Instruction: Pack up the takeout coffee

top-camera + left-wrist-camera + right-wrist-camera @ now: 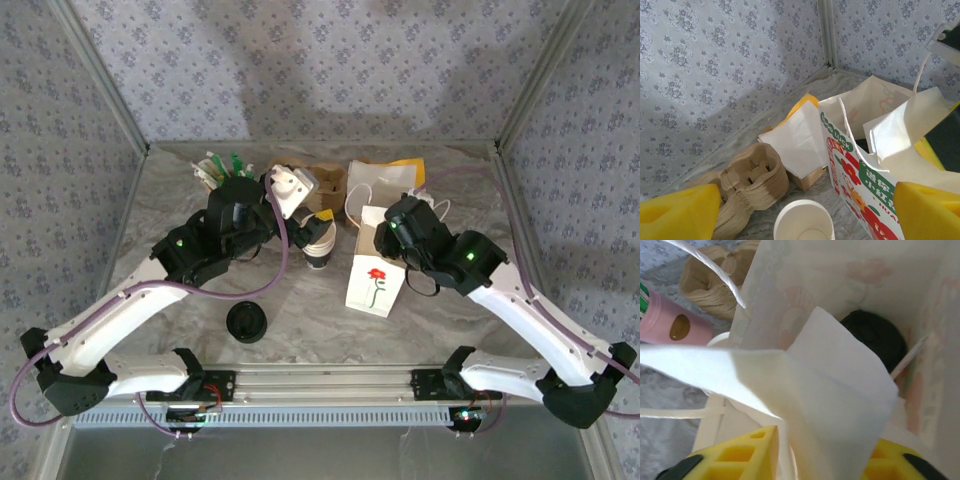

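Note:
The takeout coffee point(872, 335) sits deep inside the white paper bag point(375, 285); its round black lid shows in the right wrist view, the body is hidden. My right gripper point(388, 238) hangs over the bag's mouth. Its yellow fingers point(740, 455) stand apart, with a folded white paper sheet point(840, 405) loose between them. My left gripper point(290, 190) is open and holds nothing, hovering above the stack of lidless white cups point(320, 245). The top cup point(804, 222) lies below and between its yellow fingers point(680, 210).
A loose black lid point(246, 322) lies near the front left. Brown pulp cup carriers point(752, 177) and a holder of straws point(222, 170) stand at the back. More paper bags point(385, 185) are behind the flowered bag point(860, 175).

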